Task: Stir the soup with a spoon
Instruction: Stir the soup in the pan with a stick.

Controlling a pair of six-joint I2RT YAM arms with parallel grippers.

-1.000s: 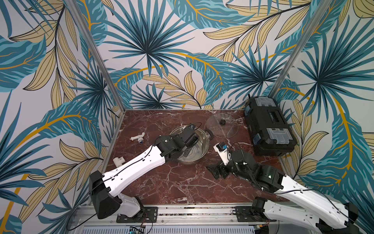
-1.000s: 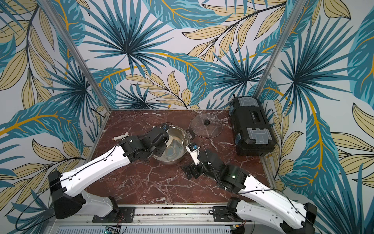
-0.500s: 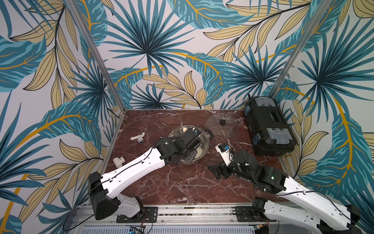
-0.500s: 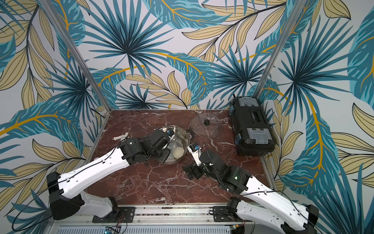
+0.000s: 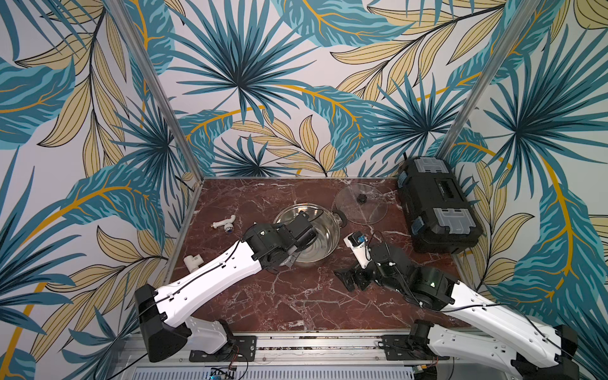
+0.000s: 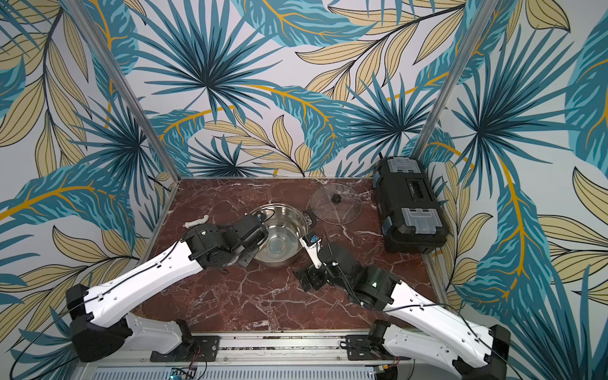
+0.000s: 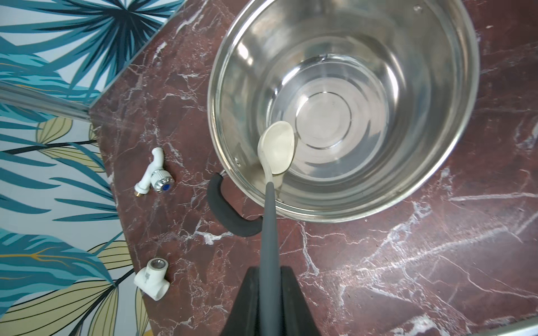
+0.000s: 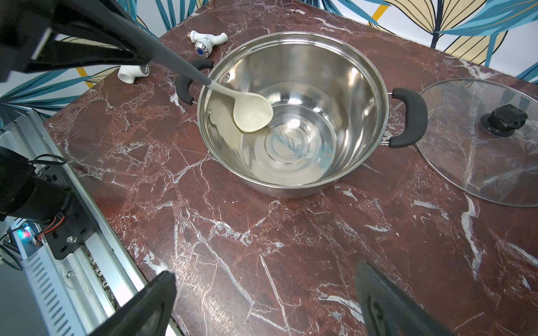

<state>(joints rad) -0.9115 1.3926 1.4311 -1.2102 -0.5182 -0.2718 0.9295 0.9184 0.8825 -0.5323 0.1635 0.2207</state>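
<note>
One spoon [image 7: 276, 148] is clamped by its grey handle in the left fingers [image 7: 246, 302], its cream bowl down inside the bare steel pot [image 7: 407, 101], close to its wall. The right fingers [image 8: 145, 305] stand wide apart, empty, above the surface [image 8: 262, 232] near the pot.

Tallying contents; top views and wrist views are agreeing.
- Am counting one stainless-steel pot [image 5: 329, 237], carrying two black side handles [image 8: 410, 116].
- One cream-and-grey spoon [image 7: 276, 148] is showing.
- One clear glass lid [image 5: 375, 214] is showing, bearing one black knob [image 5: 362, 198].
- White pipe fittings are numbering two: one tap [image 5: 225, 225] with a blue-dotted knob, one tee fitting [image 5: 194, 261].
- One black toolbox [image 5: 437, 204] is showing.
- Robot arms are numbering two: left arm [image 5: 210, 279], right arm [image 5: 487, 314].
- One marble table [image 5: 296, 296] is carrying the lot.
</note>
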